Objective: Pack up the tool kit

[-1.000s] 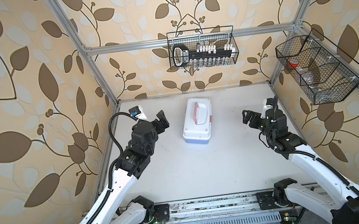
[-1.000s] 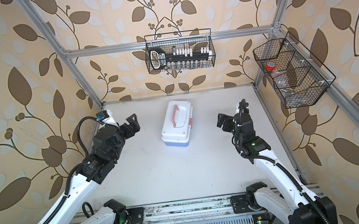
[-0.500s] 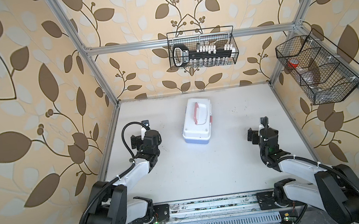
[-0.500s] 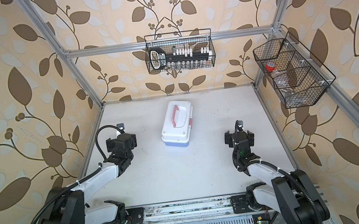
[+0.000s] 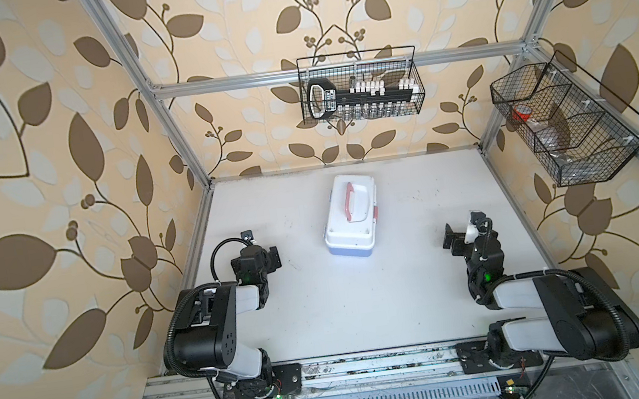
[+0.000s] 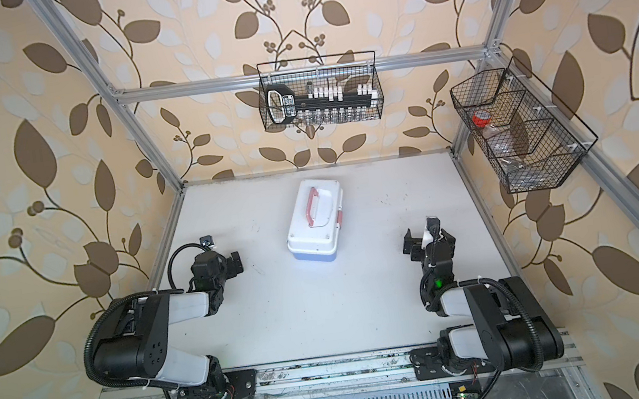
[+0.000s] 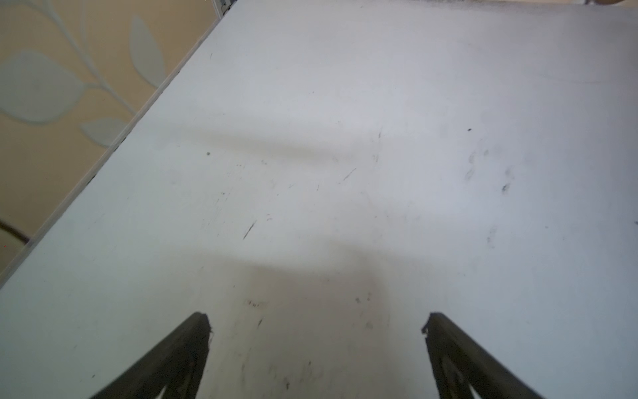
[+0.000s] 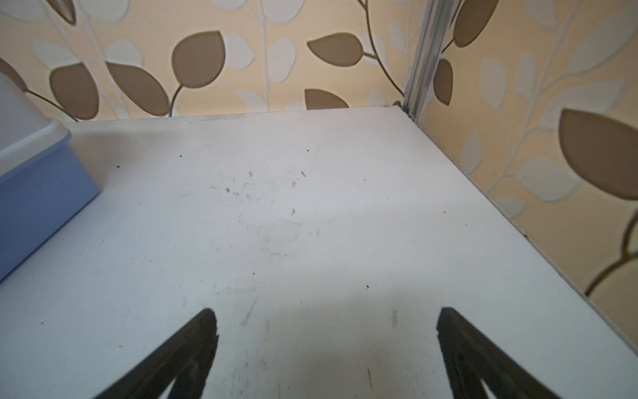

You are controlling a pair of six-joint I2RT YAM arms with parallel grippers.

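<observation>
Left wrist view shows the left gripper (image 7: 316,323) with its jaws spread wide and empty over bare worktop (image 7: 345,172). A second ago this arm reached toward the middle of the worktop. It has since folded back and is still moving near the left edge. The tool kit (image 5: 349,213) has not moved. It stands toward the back edge at about mid-width, with the white lid (image 5: 352,192) down, the pinkish-red handle (image 5: 348,207) flat on top and the latch (image 5: 375,212) on its right side; whether the latch is engaged cannot be determined. The right gripper (image 8: 328,316) is likewise released and empty, and its arm has also withdrawn, to near the right edge. No loose tools lie on the worktop, so packing is judged complete and both arms are still moving. The back basket (image 5: 359,86) hangs from the rear rail and holds the black socket holder (image 5: 363,96). The side basket (image 5: 568,126) hangs on the right rail and contains a small red item (image 5: 522,113) that cannot be identified. Both baskets are well apart from the tool kit, and nothing obstructs access to it.
</observation>
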